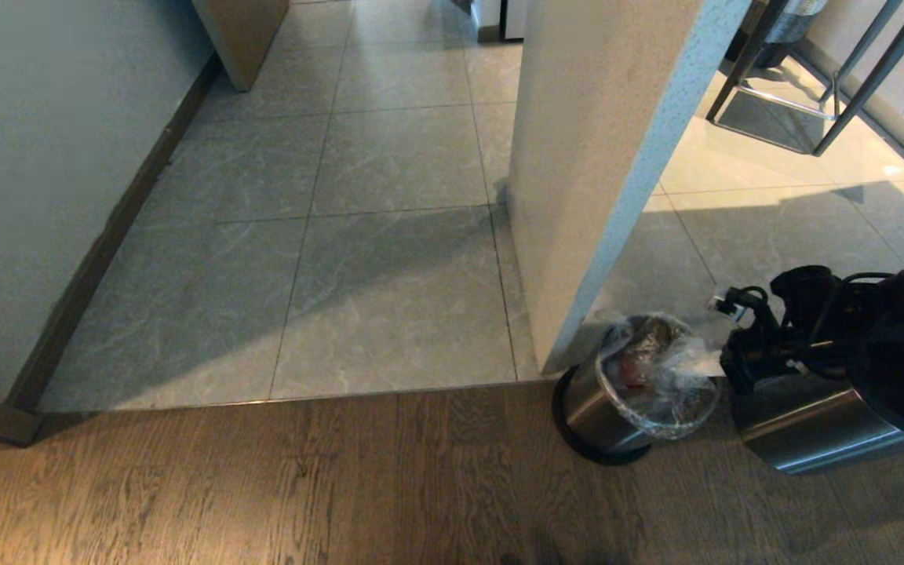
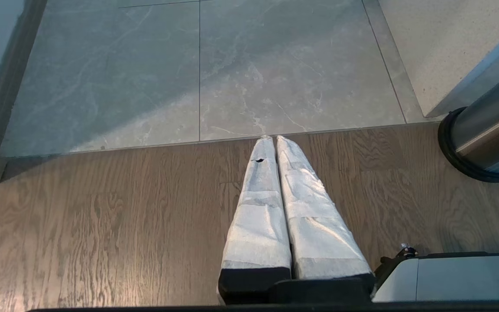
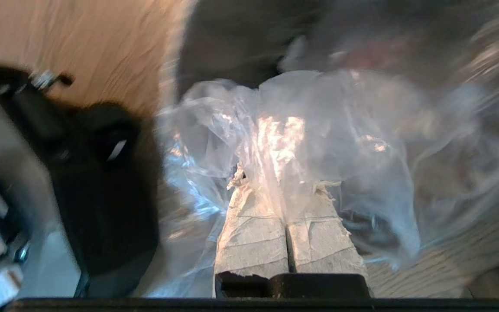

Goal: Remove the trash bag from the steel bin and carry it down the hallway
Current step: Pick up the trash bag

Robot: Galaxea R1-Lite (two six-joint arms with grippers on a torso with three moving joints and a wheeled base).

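The steel bin [image 1: 605, 420] stands upright on the wood floor at the foot of a pillar, and its black base ring [image 2: 466, 167] shows in the left wrist view. The clear crinkled trash bag [image 1: 660, 377] bulges out of the bin's mouth with reddish and dark scraps inside. My right gripper [image 1: 723, 359] is at the bag's right edge. In the right wrist view that gripper [image 3: 282, 186] is shut on a bunch of the trash bag's plastic [image 3: 319, 125]. My left gripper [image 2: 272, 138] is shut and empty, low over the wood planks. The hallway [image 1: 397, 235] of grey tiles runs ahead.
A second steel cylinder with a black rim [image 1: 813, 428] lies right of the bin, under my right arm. A pale pillar [image 1: 601, 157] rises behind the bin. A wall with a dark baseboard [image 1: 99, 259] lines the hallway's left. Metal chair legs [image 1: 813, 102] stand at the far right.
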